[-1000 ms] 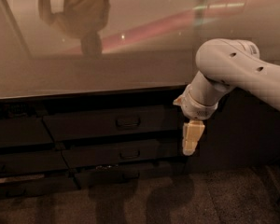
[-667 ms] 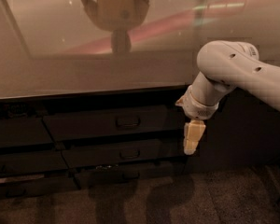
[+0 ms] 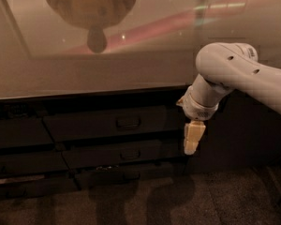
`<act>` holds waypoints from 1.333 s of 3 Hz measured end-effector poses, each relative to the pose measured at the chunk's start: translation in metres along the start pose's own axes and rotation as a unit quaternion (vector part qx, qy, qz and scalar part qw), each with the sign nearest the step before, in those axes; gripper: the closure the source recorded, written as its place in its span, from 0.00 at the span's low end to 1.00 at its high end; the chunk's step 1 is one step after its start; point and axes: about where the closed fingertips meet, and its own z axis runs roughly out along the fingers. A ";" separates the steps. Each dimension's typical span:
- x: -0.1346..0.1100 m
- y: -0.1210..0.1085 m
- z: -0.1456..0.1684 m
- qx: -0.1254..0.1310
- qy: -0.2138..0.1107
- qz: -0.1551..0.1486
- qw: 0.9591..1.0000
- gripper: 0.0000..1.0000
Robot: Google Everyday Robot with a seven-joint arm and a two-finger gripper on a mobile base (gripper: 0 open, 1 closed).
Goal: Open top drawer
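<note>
Hanging nose-down from the white arm (image 3: 243, 74), the gripper (image 3: 192, 145) sits just off the right end of the dark drawer fronts, level with the gap under the top drawer (image 3: 93, 124). From this side it shows as a single cream block, so I cannot tell whether it is spread or closed, and it holds nothing I can see.

Over the last second it has barely shifted, a slight drift right and a touch down. What has changed is the dark reflection (image 3: 91, 18) sliding about on the glossy countertop (image 3: 47, 74). The top drawer stays shut, flush with its neighbours, and its small centre pull (image 3: 128, 123) is untouched, well to the gripper's left.

My read is that the approach has not properly begun. The gripper must travel left and turn toward that pull before any opening happens.
</note>
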 end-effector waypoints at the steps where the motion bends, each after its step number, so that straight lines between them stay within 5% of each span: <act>1: 0.014 -0.021 0.011 -0.016 -0.010 0.018 1.000 0.00; 4: 0.021 -0.028 0.027 -0.043 -0.011 0.026 0.999 0.00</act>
